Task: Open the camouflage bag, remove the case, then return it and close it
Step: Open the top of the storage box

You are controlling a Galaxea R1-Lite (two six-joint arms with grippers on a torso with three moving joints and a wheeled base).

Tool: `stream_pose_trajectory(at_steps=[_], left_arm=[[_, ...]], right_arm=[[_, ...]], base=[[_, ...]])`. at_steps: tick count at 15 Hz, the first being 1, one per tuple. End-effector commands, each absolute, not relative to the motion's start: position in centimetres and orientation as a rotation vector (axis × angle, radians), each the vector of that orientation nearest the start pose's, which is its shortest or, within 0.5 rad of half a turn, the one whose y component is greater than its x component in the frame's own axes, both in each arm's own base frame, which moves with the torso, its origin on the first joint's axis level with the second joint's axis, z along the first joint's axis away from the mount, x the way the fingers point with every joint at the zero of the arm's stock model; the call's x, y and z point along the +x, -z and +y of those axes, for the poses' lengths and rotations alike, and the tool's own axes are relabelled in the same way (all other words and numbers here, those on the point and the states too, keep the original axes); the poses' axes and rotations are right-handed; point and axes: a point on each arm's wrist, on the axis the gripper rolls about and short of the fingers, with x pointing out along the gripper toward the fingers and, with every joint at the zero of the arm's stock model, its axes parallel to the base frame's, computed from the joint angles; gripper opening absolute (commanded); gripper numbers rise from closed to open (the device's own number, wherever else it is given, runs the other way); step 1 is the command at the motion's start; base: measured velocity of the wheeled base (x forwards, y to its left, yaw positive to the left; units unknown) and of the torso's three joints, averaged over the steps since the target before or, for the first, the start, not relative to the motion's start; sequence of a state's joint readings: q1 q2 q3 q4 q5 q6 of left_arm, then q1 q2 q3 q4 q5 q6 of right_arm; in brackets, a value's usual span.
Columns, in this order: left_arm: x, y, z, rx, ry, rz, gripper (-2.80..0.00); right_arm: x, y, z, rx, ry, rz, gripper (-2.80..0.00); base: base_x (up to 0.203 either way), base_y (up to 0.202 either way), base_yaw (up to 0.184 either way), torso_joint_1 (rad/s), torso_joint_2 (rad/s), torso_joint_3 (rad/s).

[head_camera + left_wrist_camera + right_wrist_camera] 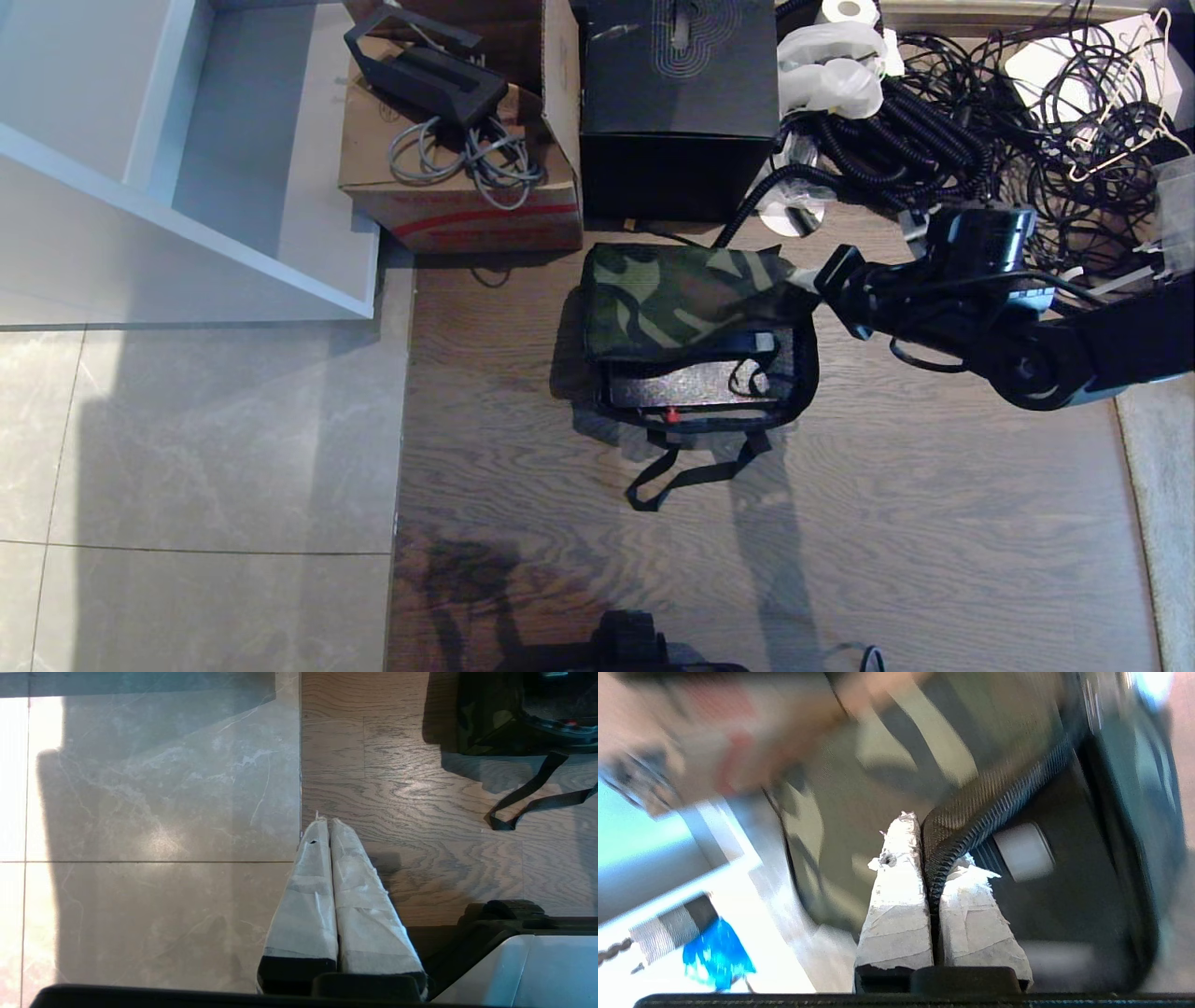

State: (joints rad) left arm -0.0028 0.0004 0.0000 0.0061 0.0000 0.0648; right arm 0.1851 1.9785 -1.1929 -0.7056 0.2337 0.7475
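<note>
R gripper (930,858) fingers pinched on camouflage bag (681,294) flap edge, apparently; L gripper (328,833) fingers together.

Soft woven cloth on the camouflage bag (681,294), matt. Textured black shell on the case (691,385), probably hard plastic. Grained wood floor (840,541) beside glossy marble-look tiles (187,448). Brown cardboard box (448,177) with red printing.

Right gripper (810,277) grips camouflage bag (677,299) flap (case (691,381) inside).
</note>
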Motion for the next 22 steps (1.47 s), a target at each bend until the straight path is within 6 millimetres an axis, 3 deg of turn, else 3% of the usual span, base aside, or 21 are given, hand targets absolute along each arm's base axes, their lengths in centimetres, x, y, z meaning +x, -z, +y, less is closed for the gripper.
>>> stream_pose_trajectory(at_steps=[1, 2, 3, 6, 8, 11, 18, 20, 22], left_arm=[[-2.3, -7.5, 0.0, 0.064, 0.003, 0.006, -2.80], [-2.3, -7.5, 0.0, 0.064, 0.003, 0.006, -2.80], [-2.3, -7.5, 0.0, 0.065, 0.003, 0.006, -2.80], [-2.3, -7.5, 0.0, 0.064, 0.003, 0.006, -2.80], [-2.3, -7.5, 0.0, 0.064, 0.003, 0.006, -2.80], [-2.3, -7.5, 0.0, 0.064, 0.003, 0.006, -2.80], [-2.3, -7.5, 0.0, 0.064, 0.003, 0.006, -2.80], [-2.3, -7.5, 0.0, 0.064, 0.003, 0.006, -2.80], [-2.3, -7.5, 0.0, 0.065, 0.005, 0.006, -2.80]], right_arm=[[40.0, -21.7, 8.0, 0.741, -0.366, 0.139, -2.80], [40.6, -22.1, 8.0, 0.736, -0.342, 0.107, -2.80], [41.5, -22.2, 8.0, 0.710, -0.301, 0.070, 0.00], [43.6, -22.0, 8.0, 0.589, -0.197, -0.026, 0.00], [44.2, -23.1, 8.1, 0.571, -0.197, -0.153, 0.00], [44.1, -24.5, 7.7, 0.499, -0.204, -0.267, 0.00], [42.6, -26.5, 7.1, 0.437, -0.204, -0.300, 0.00], [41.9, -25.0, 7.0, 0.426, -0.189, -0.215, 0.00], [41.3, -21.7, 7.0, 0.398, -0.178, -0.077, 0.00]], base=[[0.000, 0.000, 0.000, 0.000, 0.00, 0.000], [0.000, 0.000, 0.000, 0.000, 0.00, 0.000], [0.000, 0.000, 0.000, 0.000, 0.00, 0.000], [0.000, 0.000, 0.000, 0.000, 0.00, 0.000], [0.000, 0.000, 0.000, 0.000, 0.00, 0.000], [0.000, 0.000, 0.000, 0.000, 0.00, 0.000], [0.000, 0.000, 0.000, 0.000, 0.00, 0.000], [0.000, 0.000, 0.000, 0.000, 0.00, 0.000], [0.000, 0.000, 0.000, 0.000, 0.00, 0.000]])
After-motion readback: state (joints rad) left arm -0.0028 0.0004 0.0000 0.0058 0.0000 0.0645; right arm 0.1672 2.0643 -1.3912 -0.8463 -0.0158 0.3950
